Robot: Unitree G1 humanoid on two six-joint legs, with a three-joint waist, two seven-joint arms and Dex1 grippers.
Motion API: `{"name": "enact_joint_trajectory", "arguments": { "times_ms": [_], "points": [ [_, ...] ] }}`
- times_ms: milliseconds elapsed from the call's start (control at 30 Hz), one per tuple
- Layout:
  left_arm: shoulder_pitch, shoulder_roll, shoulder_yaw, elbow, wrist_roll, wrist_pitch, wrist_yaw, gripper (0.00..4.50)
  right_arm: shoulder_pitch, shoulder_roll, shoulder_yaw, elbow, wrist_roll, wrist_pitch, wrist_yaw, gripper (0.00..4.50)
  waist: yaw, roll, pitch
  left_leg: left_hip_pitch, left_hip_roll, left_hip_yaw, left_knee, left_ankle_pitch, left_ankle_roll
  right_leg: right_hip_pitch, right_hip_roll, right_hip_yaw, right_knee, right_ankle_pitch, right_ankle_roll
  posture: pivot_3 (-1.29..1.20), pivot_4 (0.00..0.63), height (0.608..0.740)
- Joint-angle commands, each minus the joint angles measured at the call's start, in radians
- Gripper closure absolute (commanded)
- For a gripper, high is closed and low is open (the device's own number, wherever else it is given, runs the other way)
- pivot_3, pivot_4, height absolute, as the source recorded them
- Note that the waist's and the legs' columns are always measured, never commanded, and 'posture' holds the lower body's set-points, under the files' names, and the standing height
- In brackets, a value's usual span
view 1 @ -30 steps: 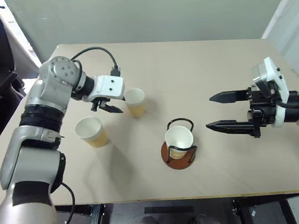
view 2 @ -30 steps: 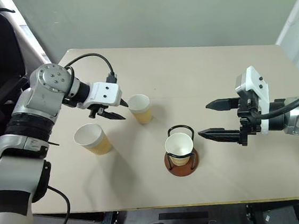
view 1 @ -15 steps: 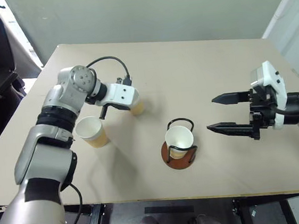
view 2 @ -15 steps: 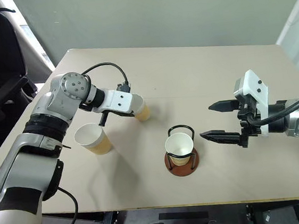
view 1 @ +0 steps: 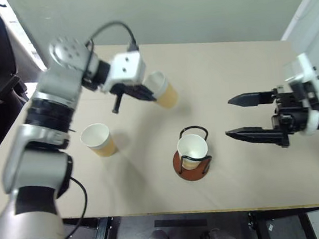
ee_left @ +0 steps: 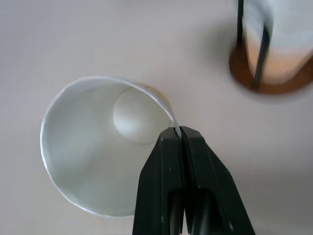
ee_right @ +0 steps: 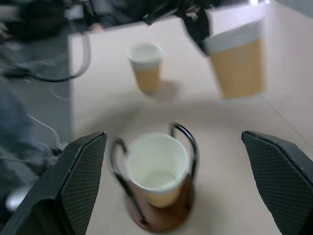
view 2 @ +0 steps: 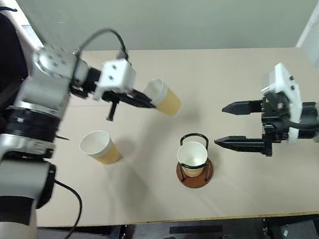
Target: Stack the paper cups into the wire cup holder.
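Three paper cups are showing: one sitting in the single wire cup holder (view 1: 190, 161), one standing on the tabletop (view 1: 229, 72), one, somewhat blurred, hanging pinched by the left tool (view 2: 144, 101), while the right tool (view 1: 240, 117) is gaping wide.

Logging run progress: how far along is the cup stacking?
Done: one paper cup sits in the wire cup holder. In hand: left gripper pinches a second cup by its rim, off the table. Left: third cup on the table; right gripper open, empty.
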Motion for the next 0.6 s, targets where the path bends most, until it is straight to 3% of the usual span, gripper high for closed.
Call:
{"name": "enact_joint_trajectory", "arguments": {
  "times_ms": [33, 267, 600],
  "points": [
    [-0.055, 0.044, -0.100, -0.097, -0.185, 0.031, -0.035, 4.47, 0.044, -0.041, -0.099, -0.005, 0.022, -0.017, 0.056, 0.00, 0.002, 0.000, 0.000, 0.000, 0.000, 0.000, 0.000, 0.000, 0.000, 0.000, 0.000, 0.000, 0.000, 0.000, 0.000, 0.00, 0.150, 0.740],
    [-0.136, 0.085, -0.297, -0.173, -0.385, -0.032, -0.035, 4.47, 0.149, -0.087, -0.195, 0.019, -0.028, -0.041, 0.098, 0.00, 0.006, 0.000, 0.000, 0.002, 0.001, 0.001, 0.002, 0.000, 0.001, 0.002, -0.002, 0.001, 0.002, 0.000, 0.000, 0.00, 0.150, 0.740],
    [-0.245, 0.040, -0.582, -0.131, -0.388, -0.270, -0.035, 4.47, 0.199, -0.079, -0.224, -0.038, -0.015, -0.041, 0.043, 0.00, 0.005, 0.000, 0.000, 0.003, 0.003, 0.009, 0.002, -0.001, 0.003, 0.003, -0.001, 0.002, 0.002, 0.000, 0.001, 0.00, 0.150, 0.740]
  ]
}}
